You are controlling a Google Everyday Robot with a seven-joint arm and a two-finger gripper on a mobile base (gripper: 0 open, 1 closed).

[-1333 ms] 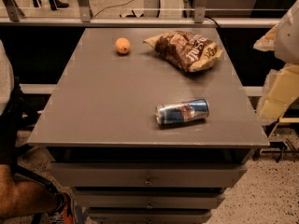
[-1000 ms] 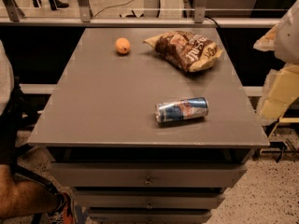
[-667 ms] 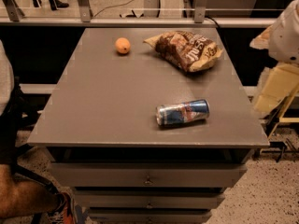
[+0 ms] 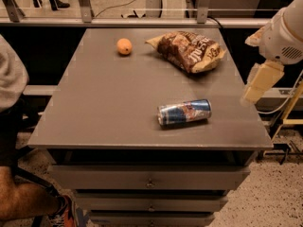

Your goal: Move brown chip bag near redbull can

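Note:
The brown chip bag [image 4: 189,51] lies crinkled at the back right of the grey table [image 4: 104,108], dark brown with tan edges and white lettering. The redbull can [image 4: 184,112] lies on its side near the front right, blue and silver with a red logo. The bag and the can are well apart. My gripper [image 4: 258,86] hangs off the table's right edge, level with the gap between bag and can, below the white arm [image 4: 284,37]. It holds nothing that I can see.
A small orange fruit [image 4: 124,46] sits at the back of the table, left of the bag. A person's leg and shoe [image 4: 28,197] are at the lower left beside the table. Drawers [image 4: 149,181] run below the front edge. A rail [image 4: 142,21] runs behind the table.
The arm and gripper have shifted a little to the left, closer to the table's right edge. The bag, the can and the fruit have not moved.

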